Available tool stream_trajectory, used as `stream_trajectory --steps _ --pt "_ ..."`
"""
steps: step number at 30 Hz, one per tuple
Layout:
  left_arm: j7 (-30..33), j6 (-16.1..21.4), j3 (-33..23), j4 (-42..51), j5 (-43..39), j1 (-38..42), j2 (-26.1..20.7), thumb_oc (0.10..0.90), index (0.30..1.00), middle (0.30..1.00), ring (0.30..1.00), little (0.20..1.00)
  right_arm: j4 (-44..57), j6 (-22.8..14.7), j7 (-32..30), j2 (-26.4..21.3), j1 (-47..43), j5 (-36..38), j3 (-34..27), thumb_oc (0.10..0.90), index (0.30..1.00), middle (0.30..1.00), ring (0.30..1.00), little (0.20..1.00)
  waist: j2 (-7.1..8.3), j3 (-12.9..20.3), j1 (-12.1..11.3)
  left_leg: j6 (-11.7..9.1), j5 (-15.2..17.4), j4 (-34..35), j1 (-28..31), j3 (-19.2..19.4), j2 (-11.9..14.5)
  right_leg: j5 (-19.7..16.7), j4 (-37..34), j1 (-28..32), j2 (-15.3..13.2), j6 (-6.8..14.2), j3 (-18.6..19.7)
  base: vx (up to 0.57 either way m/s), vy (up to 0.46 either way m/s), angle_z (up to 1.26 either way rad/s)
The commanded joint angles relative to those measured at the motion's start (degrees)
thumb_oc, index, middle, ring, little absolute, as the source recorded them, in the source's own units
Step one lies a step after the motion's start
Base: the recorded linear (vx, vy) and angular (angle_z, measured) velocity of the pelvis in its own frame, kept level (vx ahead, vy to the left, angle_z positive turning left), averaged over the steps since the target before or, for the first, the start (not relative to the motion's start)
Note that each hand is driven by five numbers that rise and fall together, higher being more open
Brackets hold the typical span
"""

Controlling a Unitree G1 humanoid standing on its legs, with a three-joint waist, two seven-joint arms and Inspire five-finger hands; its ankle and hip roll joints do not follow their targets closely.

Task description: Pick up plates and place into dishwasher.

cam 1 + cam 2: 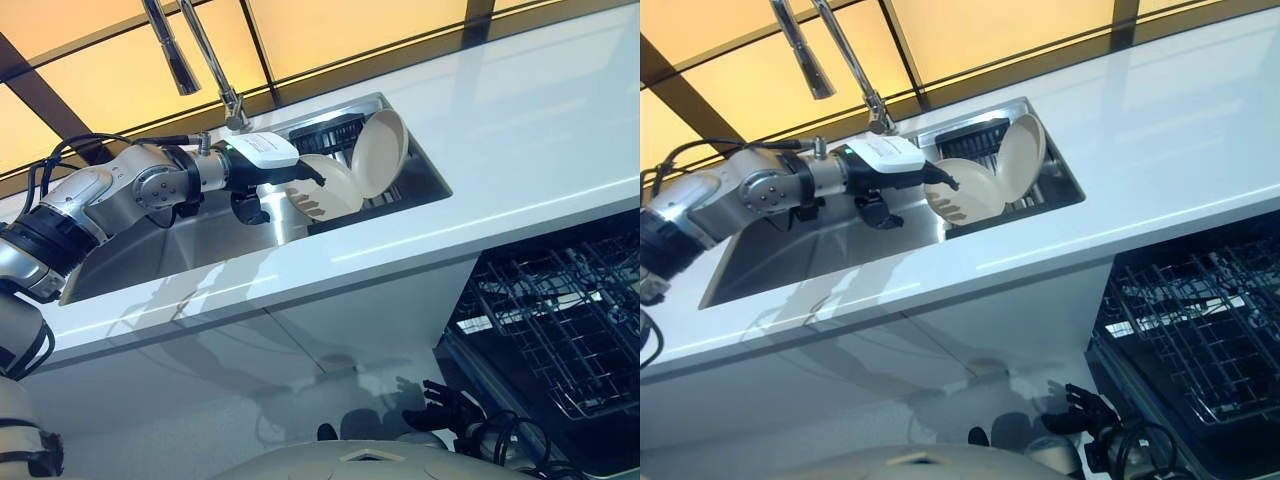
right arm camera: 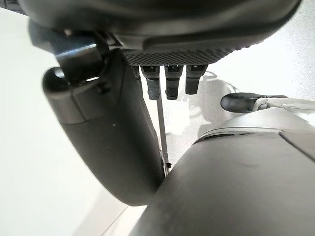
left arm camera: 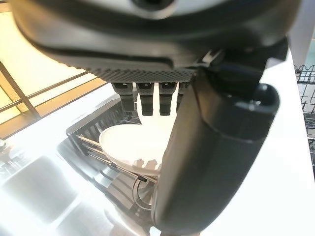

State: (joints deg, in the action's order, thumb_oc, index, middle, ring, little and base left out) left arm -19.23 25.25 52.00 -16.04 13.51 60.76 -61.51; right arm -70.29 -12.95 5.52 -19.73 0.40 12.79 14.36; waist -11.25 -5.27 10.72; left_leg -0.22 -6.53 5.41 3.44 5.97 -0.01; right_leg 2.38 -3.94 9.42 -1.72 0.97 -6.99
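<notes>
Two cream plates stand on edge in a dark dish rack (image 1: pixel 325 130) at the right end of the sink. The nearer plate (image 1: pixel 335 185) leans toward my left hand (image 1: pixel 268 162); the second plate (image 1: pixel 380 150) stands behind it to the right. My left hand reaches over the sink with straight fingers (image 3: pixel 147 101) pointing at the nearer plate (image 3: pixel 130 142), its thumb (image 3: pixel 211 162) held apart. I cannot tell whether it touches the rim. Low down by the dishwasher hangs my right hand (image 1: pixel 450 405), relaxed and holding nothing.
The steel sink basin (image 1: pixel 170 250) lies left of the rack, with a tall faucet (image 1: pixel 205 50) behind it. White counter (image 1: pixel 520 130) runs to the right. Below it, the open dishwasher's wire rack (image 1: pixel 560 320) is pulled out at the lower right.
</notes>
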Motion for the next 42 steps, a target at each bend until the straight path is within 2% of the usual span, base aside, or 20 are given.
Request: stream_trajectory --steps 1,6,17,27,42 --pt "5.84 -0.6 -5.12 -4.74 -1.77 9.9 -4.4 0.8 0.9 0.9 0.9 0.9 1.05 -1.9 0.36 -1.44 0.56 -0.79 -0.14 0.8 0.9 0.9 0.9 0.9 1.12 0.62 -0.64 2.13 8.87 -0.74 4.49 3.12 -4.84 -1.44 2.38 -5.27 1.76 3.61 1.56 0.0 0.0 0.0" --pt "9.96 2.56 -6.03 -8.07 0.22 9.15 -3.46 0.8 0.9 0.9 0.9 0.9 1.19 -1.88 0.3 -1.12 0.78 -0.97 0.01 0.8 0.9 0.9 0.9 0.9 1.35 0.64 -0.29 2.23 9.01 -0.63 4.63 3.34 -4.78 -1.41 2.44 -5.35 1.82 3.65 1.84 0.0 0.0 0.0" --pt "24.12 9.61 -5.95 -15.19 6.79 6.52 -1.76 0.8 0.9 0.9 0.9 0.9 1.7 -2.28 0.3 -1.43 1.94 -1.95 -0.05 0.8 0.9 0.9 0.9 0.9 2.06 0.18 1.31 2.33 9.37 -0.55 5.1 5.04 -4.3 -1.7 2.5 -5.56 2.16 3.94 3.25 0.01 0.0 -0.03" --pt "28.39 9.85 -3.81 -15.55 8.98 4.99 -0.17 0.8 0.9 0.9 0.9 0.9 2.05 -2.37 0.06 -2.61 2.25 -2.22 -1.05 0.8 0.9 0.9 0.9 0.9 2.31 -1.47 2.64 2.49 9.47 -0.78 5.03 6.22 -4.07 -1.92 3.08 -6.43 1.88 4.25 3.93 0.01 0.019 -0.07" --pt "25.06 7.57 -2.02 -13.75 8.45 2.47 1.87 0.8 0.9 0.9 0.9 0.9 2.69 -3.01 -0.4 -2.86 2.35 -1.31 -2.35 0.8 0.9 0.9 0.9 0.9 2.42 -3.95 3.53 2.75 9.42 -1.38 4.28 7.24 -4.03 -2.27 3.81 -7.71 1.46 4.78 4.62 0.0 0.008 -0.05"
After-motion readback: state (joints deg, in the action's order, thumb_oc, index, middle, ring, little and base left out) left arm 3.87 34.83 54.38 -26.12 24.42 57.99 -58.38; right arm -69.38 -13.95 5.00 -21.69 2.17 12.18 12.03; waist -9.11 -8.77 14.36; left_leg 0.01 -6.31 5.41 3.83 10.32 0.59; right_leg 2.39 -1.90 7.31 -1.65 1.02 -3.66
